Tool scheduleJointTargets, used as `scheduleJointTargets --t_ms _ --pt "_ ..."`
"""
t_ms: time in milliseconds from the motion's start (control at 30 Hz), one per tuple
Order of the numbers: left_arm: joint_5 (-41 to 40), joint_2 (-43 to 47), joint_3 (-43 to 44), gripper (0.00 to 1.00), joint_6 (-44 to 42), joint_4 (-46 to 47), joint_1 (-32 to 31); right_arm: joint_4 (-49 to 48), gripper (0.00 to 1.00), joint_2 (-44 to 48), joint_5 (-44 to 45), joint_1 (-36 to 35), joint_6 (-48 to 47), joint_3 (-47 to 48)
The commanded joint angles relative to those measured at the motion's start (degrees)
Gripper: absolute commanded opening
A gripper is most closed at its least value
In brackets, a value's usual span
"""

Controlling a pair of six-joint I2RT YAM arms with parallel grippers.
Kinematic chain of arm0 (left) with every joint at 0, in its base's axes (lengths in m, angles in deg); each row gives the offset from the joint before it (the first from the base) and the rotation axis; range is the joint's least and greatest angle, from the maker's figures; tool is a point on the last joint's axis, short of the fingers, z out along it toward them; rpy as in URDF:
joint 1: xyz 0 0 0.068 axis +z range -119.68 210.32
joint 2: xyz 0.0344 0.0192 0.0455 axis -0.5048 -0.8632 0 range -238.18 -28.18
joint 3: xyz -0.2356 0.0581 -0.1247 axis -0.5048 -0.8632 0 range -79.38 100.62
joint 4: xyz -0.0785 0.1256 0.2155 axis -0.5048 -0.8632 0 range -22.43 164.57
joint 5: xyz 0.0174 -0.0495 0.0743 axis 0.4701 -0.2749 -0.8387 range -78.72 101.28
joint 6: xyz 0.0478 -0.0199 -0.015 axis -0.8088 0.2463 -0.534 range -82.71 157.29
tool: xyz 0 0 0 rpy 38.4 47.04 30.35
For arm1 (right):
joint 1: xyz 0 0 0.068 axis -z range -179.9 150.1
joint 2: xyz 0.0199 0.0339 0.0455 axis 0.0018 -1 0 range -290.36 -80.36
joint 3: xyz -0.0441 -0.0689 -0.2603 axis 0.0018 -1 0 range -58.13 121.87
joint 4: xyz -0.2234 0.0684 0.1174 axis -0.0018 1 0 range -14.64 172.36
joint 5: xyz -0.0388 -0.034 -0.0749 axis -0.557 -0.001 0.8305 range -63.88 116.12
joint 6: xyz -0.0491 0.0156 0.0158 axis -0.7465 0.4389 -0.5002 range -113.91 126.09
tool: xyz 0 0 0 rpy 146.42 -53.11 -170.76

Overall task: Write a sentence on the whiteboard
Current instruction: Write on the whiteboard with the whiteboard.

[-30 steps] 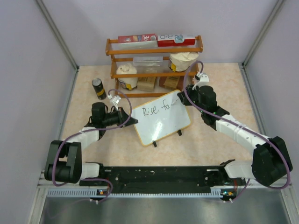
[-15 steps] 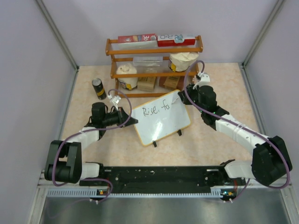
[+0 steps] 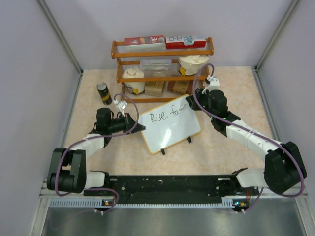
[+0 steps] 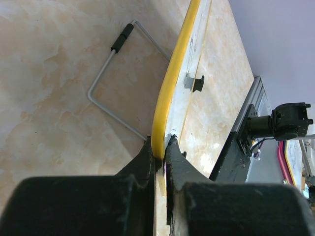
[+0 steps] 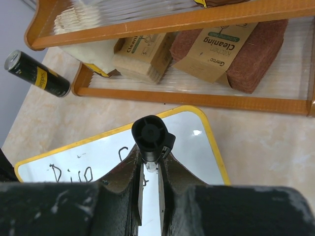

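The whiteboard (image 3: 172, 130) stands tilted on its black feet mid-table; its rim looks yellow in the wrist views. My left gripper (image 3: 141, 128) is shut on its left edge, and the left wrist view shows the pads (image 4: 147, 157) pinching the rim (image 4: 170, 83). My right gripper (image 3: 194, 99) is shut on a black marker (image 5: 150, 133) whose tip meets the board's upper right area (image 5: 197, 147). The sentence (image 3: 165, 117) reads "Rise, fa" in black script, and part of it (image 5: 74, 172) shows in the right wrist view.
A wooden shelf rack (image 3: 162, 69) stands just behind the board with tubs, sponge packs (image 5: 216, 49) and red boxes (image 3: 165, 41). A black can (image 3: 103, 92) stands left of it. The board's wire stand (image 4: 110, 93) rests on the table behind it. Walls enclose three sides.
The right gripper with the marker has shifted slightly along the top line of writing. The left gripper and the board have stayed put.
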Motion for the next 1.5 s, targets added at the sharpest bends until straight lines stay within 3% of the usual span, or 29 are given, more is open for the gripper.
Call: scheduleJointTargets --t_ms 0,1033,1467 --pt "-11.2 -0.2 -1.7 0.0 -7.7 -2.4 0.1 0.8 0.0 0.2 -0.8 0.5 -0.4 0.8" --pt "-11.2 -0.1 -1.8 0.0 -7.7 -2.3 0.1 -0.2 0.0 5.9 2.1 1.7 0.0 0.0" --pt "-11.2 -0.1 -1.8 0.0 -7.7 -2.3 0.1 -0.5 0.0 0.9 2.1 1.8 -0.2 2.2"
